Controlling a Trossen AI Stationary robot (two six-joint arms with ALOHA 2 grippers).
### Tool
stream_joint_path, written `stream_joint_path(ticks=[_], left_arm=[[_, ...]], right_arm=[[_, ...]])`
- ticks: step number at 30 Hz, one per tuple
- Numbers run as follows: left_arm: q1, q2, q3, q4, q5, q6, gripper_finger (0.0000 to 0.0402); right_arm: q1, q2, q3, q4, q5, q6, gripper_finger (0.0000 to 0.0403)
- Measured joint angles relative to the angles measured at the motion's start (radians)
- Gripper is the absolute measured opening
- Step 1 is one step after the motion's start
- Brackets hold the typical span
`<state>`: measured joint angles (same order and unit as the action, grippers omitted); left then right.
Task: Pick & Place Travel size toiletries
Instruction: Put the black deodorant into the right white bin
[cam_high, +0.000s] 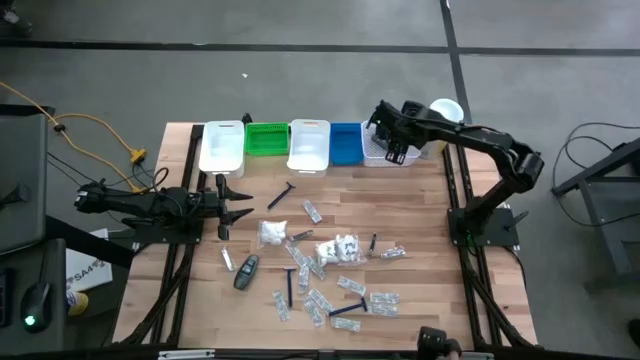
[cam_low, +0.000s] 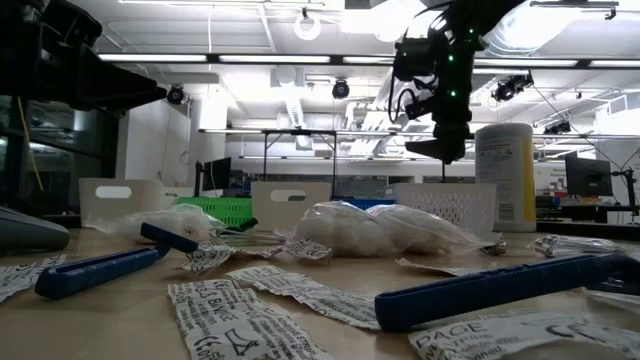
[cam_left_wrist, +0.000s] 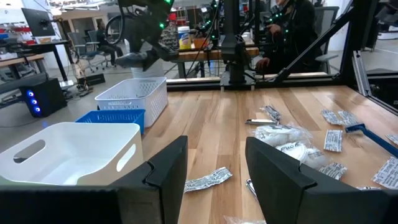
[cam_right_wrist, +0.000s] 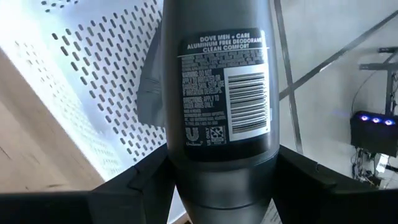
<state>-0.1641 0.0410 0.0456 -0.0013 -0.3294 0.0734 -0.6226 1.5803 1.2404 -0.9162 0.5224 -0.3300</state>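
Dark grey oval deodorant container (cam_right_wrist: 217, 106) with white label print and barcode, white perforated plastic basket (cam_right_wrist: 87, 74), pale wooden tabletop (cam_right_wrist: 31, 155)

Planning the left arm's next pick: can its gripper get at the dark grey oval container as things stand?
Probably yes. The left gripper is open and empty, and the dark grey oval container lies uncovered on the table's left side, nothing between them.

Pale planked wood bench (cam_high: 420, 230), smooth, satin sheen. White perforated plastic basket (cam_right_wrist: 81, 81), matt. Dark grey plastic deodorant container (cam_right_wrist: 221, 93), smooth, slightly glossy, printed label. Crinkled clear film sachets (cam_low: 375, 228), shiny. Blue plastic razor (cam_low: 95, 270), matt.
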Motion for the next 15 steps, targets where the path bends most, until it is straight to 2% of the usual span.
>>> stream_joint_path(ticks=[4, 7, 15], left_arm=[[0.000, 0.000, 0.000, 0.000, 0.000, 0.000, 0.0162], [0.000, 0.000, 0.000, 0.000, 0.000, 0.000, 0.0162], [0.000, 0.000, 0.000, 0.000, 0.000, 0.000, 0.0162]], right_arm=[[-0.011, 0.007, 0.000, 0.007, -0.070, -0.029, 0.0212], [-0.013, 0.040, 0.000, 0.028, -0.083, -0.034, 0.0212], [-0.013, 0.145, 0.000, 0.034, -0.037, -0.057, 0.0212]])
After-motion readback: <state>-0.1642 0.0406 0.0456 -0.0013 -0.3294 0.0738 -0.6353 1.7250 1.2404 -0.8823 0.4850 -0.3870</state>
